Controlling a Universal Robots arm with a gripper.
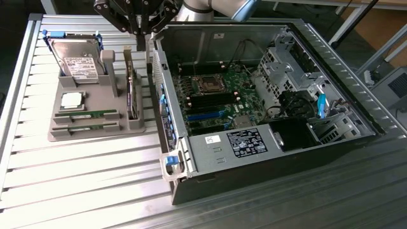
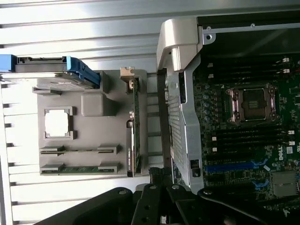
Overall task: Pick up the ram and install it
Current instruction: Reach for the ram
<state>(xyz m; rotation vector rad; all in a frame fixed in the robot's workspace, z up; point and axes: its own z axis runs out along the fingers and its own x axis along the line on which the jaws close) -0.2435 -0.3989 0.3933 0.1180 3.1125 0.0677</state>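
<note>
Nothing is done yet, I think. The ram (image 1: 86, 114) and its twin stick (image 1: 86, 127) lie in slots at one end of the grey tray (image 1: 89, 135). The claw (image 1: 142, 28) is shut, holds nothing, and hangs over the gap between the tray and the computer box (image 1: 210, 157).

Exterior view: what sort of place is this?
Probably a robotics lab bench for computer assembly: a slatted metal table, an open computer case, a grey fixture holding parts.
</note>
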